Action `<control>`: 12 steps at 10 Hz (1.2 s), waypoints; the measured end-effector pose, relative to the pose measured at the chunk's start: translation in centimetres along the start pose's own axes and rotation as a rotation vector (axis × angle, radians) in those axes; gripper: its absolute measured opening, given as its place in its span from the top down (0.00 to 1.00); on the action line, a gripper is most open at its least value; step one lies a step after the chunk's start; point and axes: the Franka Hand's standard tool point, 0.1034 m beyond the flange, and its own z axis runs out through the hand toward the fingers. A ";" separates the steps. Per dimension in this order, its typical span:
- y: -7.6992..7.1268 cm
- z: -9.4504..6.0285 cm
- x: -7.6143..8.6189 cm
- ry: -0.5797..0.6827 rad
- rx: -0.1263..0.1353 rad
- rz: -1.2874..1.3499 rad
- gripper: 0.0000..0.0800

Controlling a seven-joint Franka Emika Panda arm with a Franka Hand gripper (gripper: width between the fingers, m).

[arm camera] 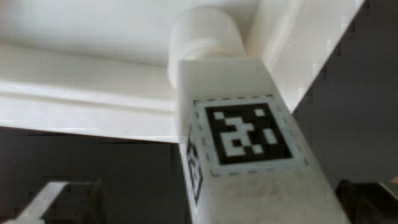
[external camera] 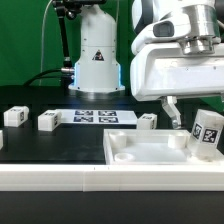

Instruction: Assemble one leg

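A leg [external camera: 207, 135], a white block with a black-and-white tag, stands slightly tilted at the corner of the white panel [external camera: 140, 152] on the exterior view's right. My gripper [external camera: 193, 120] hangs over it, open, with one finger [external camera: 172, 112] clearly apart from the leg. In the wrist view the leg [arm camera: 240, 130] runs between the two fingertips [arm camera: 54, 205]. A dark gap shows on one side, and the other fingertip sits close against the leg. The gripper [arm camera: 210, 208] straddles it. The panel [arm camera: 71, 90] lies behind.
Four more legs lie on the black table: one [external camera: 12, 115] at the exterior view's left edge, two near it, one [external camera: 148, 121] behind the panel. The marker board [external camera: 95, 117] lies at mid-table. The robot base [external camera: 97, 60] stands behind it.
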 end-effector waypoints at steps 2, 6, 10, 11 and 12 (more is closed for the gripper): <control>-0.3 -1.6 1.1 -0.013 0.004 -0.005 0.19; -0.4 -1.3 0.5 -0.188 0.021 -0.004 0.19; 0.0 -1.4 0.6 -0.425 0.039 0.011 0.19; -0.1 -1.4 0.6 -0.494 0.047 0.013 0.19; -0.1 -1.2 1.2 -0.486 0.048 0.010 0.19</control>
